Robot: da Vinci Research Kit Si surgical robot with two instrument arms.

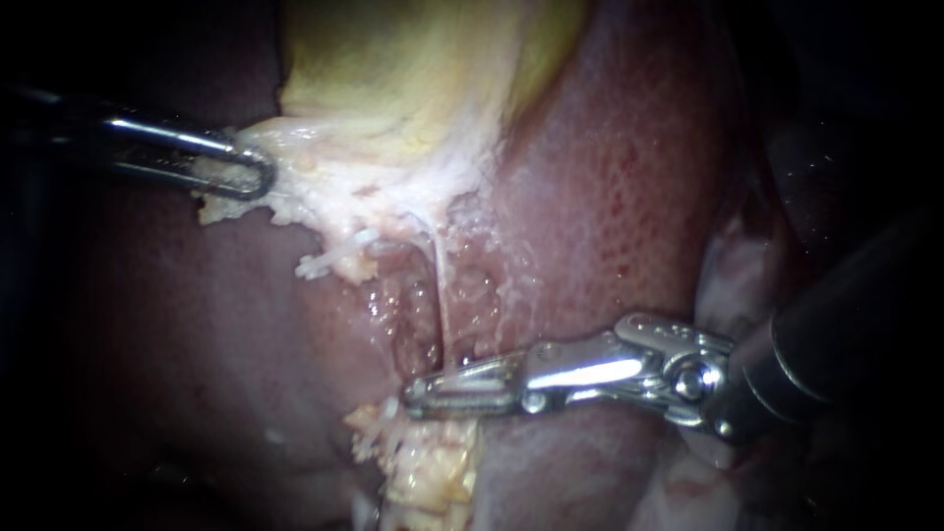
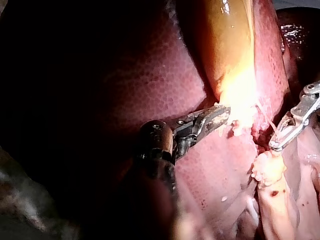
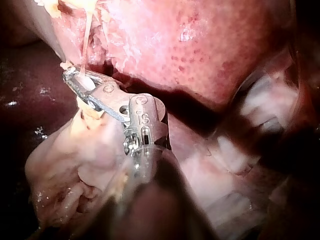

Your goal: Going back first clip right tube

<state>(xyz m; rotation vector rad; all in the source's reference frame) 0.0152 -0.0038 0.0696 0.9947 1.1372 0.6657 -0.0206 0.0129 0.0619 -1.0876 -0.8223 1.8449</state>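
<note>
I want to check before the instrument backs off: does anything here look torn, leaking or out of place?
No leak or bleeding shows. One thin pale strand runs taut from the pale tissue under the gallbladder down to the right instrument, and a frayed white shred sticks out beside it.

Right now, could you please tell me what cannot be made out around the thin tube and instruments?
- Endoscope view: the thin tube runs behind the right instrument's tip, which hides its lower end and any clip there.
- Endoscope view: the left instrument, jaws shut on pale tissue, has its shaft lost in darkness at the edge.
- Right wrist view: the pale piece at the instrument's tip could be tube or clip; too small to tell.
</note>
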